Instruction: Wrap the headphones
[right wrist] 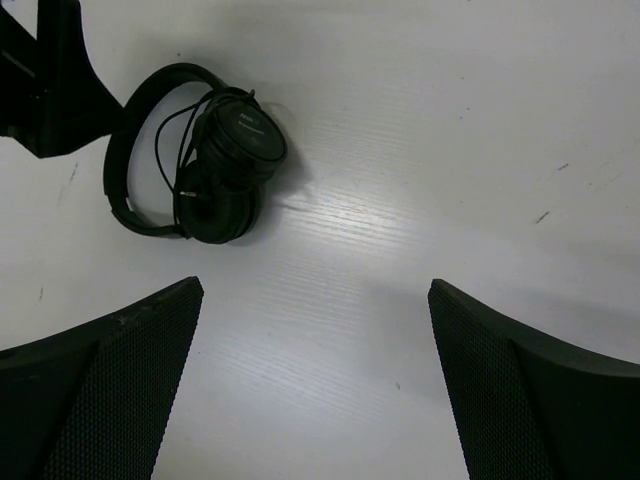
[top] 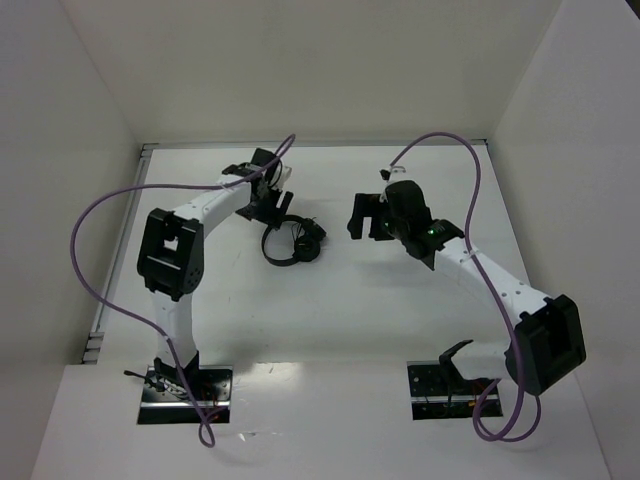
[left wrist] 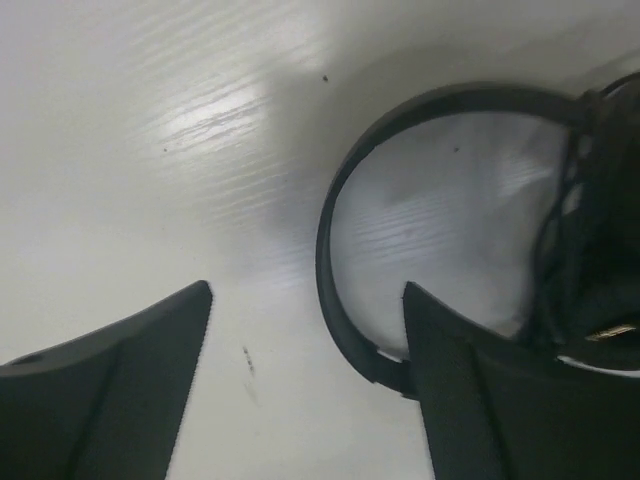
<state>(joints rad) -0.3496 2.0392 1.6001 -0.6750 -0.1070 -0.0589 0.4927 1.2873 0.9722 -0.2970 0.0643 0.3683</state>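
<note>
Left gripper (left wrist: 307,290) released, fingers spread at the headphones' (right wrist: 215,180) headband; right gripper (right wrist: 313,285) released, standing apart to their right.

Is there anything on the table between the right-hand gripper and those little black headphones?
Nothing. The right wrist view shows only bare white table between the open right gripper and the headphones.

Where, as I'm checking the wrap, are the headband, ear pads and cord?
headband (left wrist: 324,240): left wrist view, left side of its arc.
ear pads (right wrist: 215,205): right wrist view, lower pad's face.
cord (right wrist: 162,135): right wrist view, loop inside the headband.
</note>
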